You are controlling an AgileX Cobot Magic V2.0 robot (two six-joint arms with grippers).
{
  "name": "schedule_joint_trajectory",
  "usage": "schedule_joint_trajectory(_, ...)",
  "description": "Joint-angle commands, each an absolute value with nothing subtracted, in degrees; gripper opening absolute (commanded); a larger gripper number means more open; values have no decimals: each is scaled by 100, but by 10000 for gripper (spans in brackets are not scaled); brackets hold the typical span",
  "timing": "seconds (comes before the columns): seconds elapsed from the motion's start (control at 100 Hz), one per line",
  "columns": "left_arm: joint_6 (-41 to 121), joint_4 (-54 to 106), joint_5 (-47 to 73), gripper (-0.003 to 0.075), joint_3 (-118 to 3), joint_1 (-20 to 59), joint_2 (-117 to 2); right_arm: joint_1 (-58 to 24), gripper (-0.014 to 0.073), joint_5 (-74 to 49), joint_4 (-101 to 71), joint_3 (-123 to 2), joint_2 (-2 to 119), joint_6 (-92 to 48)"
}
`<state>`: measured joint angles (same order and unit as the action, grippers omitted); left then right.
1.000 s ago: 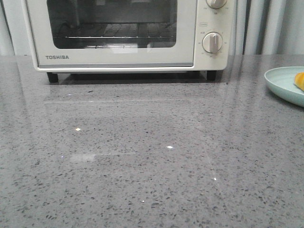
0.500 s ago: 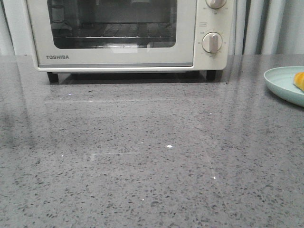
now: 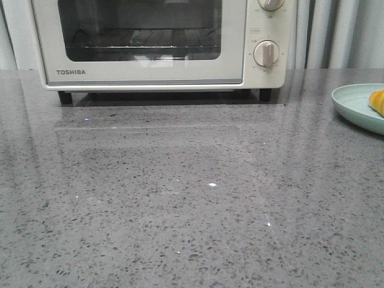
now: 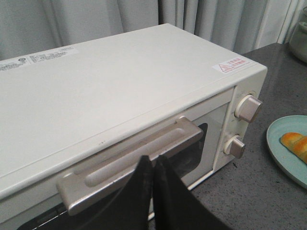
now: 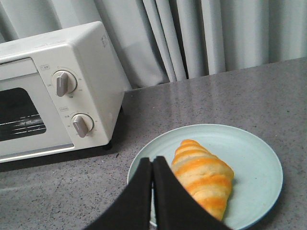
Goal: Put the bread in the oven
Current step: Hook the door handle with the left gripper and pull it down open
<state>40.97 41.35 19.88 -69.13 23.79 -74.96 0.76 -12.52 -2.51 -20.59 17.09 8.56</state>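
Front view first: the oven [image 3: 162,42] sits at the back of the grey speckled worktop [image 3: 180,198], door shut, wire rack visible through the glass, two round knobs [image 3: 266,53] on its right panel. Far right, a pale green plate [image 3: 354,105] pokes into frame, and just a sliver of the bread [image 3: 377,101] shows on it at the edge. Neither arm is visible here.

Over to the left wrist view: the left claw [image 4: 153,165] hangs above the oven [image 4: 115,91], its two dark fingers pressed together with no gap and nothing between them. The tips sit right in front of the door handle [image 4: 134,160]; whether they touch it is hard to say from this angle. The plate [image 4: 288,148] with the bread [image 4: 296,144] lies on the worktop off beyond the knob side.

Right wrist view now: the right claw [image 5: 153,167] is likewise pinched closed and empty, poised over the near rim of the plate [image 5: 249,158]. The bread [image 5: 204,177] lies on the plate, striped orange and cream, just beside the fingertips. The oven [image 5: 62,86] stands near the plate.
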Motion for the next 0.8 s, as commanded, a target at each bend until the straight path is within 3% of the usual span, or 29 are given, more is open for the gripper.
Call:
schedule_joint_trajectory(0.0, 4113, 4297, 1632, -21, -7241, 2448, -7576, 77, -48, -838, -173, -2273, 1794, 804)
schedule_joint_trajectory(0.79, 4144, 4234, 1056, -21, -7244, 2448, -8033, 77, -48, -838, -173, -2273, 1794, 804)
